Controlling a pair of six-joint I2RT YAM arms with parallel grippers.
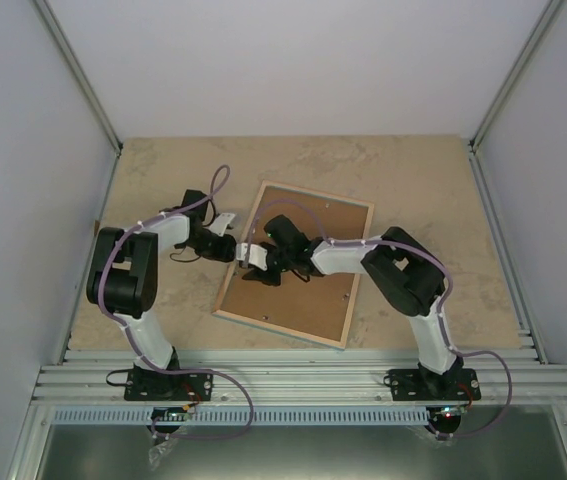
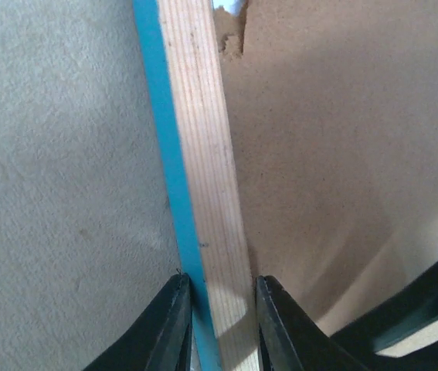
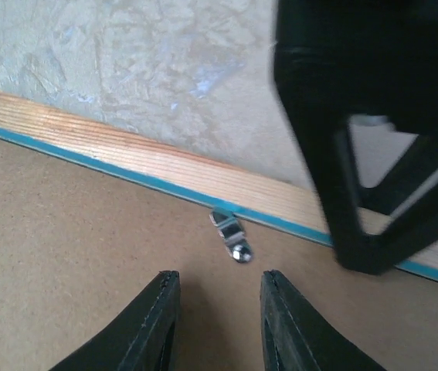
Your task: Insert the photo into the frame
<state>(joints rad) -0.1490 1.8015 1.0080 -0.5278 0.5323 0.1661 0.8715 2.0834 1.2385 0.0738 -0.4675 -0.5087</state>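
On the beige table (image 1: 413, 170) the frame (image 1: 319, 194) lies face down and skewed, its wood rim running around the brown backing board (image 1: 313, 300) that fills the opening. No photo shows in any view. My guess is that it sits beneath the board, but that is hidden.

At the frame's left rail, the left gripper (image 2: 220, 292) pinches the wood-and-blue edge between its two fingers. Over the board, just inside that rail, the right gripper (image 3: 217, 282) hangs with its fingers spread and nothing between them. Just ahead of them a small metal clip (image 3: 232, 238) sits on the board beside the rail.

The step looks like fastening the board down. To do it well, the left grip should steady the rail without lifting it, so the board does not shift. The right fingertip should come down beside the clip and sweep it sideways with light pressure, not jab at the board.

Counted: one table, one frame, one board, two grippers and several clips in view. Other clips may exist, but I cannot make them out.
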